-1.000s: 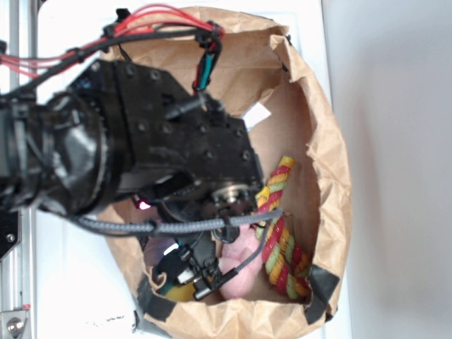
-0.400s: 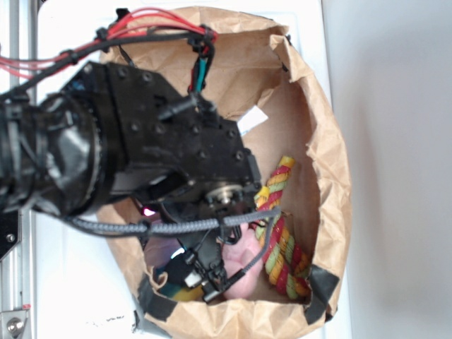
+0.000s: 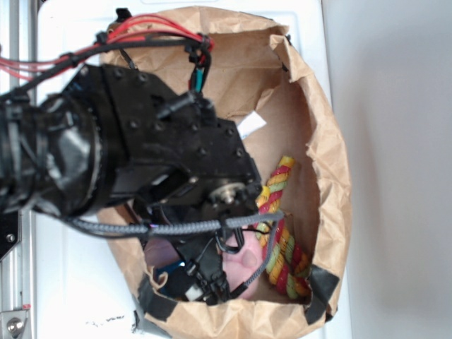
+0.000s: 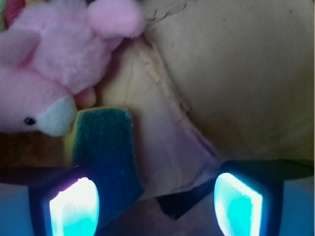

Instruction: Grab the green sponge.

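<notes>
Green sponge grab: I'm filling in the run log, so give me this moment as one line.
phase: approach | gripper: open, inside paper bag | green sponge: ungrasped, by one finger | pink plush pig: touching sponge | braided rope: untouched

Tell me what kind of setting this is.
Likely a lab test bench, not a home: a brown paper bag lies on a plain white surface, holding a pink plush pig, a braided rope and the green sponge, under the open hand.

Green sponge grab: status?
Gripper open, empty, down inside the paper bag. Green sponge ahead near one finger, not between. Pink plush pig touching its far end.
</notes>
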`<state>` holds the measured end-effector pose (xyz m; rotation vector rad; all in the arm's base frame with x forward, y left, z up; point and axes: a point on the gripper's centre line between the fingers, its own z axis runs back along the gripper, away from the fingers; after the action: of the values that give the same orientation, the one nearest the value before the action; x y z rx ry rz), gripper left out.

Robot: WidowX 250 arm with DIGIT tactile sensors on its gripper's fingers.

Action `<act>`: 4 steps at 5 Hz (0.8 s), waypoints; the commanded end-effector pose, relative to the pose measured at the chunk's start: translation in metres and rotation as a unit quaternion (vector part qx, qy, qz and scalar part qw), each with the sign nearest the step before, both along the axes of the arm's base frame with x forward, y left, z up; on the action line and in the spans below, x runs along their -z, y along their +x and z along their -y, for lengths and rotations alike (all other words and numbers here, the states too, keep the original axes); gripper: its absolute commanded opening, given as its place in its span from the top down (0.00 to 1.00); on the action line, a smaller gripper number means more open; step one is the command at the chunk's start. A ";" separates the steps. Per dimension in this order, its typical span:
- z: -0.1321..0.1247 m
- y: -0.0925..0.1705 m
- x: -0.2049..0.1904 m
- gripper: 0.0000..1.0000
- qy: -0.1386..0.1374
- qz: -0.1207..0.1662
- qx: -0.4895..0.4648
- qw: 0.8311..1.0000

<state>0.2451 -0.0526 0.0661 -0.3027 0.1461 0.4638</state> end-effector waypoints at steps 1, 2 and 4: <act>0.024 0.003 -0.015 0.00 0.002 0.049 0.099 0.994; 0.024 0.009 -0.018 0.00 -0.018 0.065 0.104 0.992; 0.025 0.017 -0.016 0.00 -0.039 0.062 0.110 0.991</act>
<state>0.2529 -0.0758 0.0690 -0.3710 0.1357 0.2633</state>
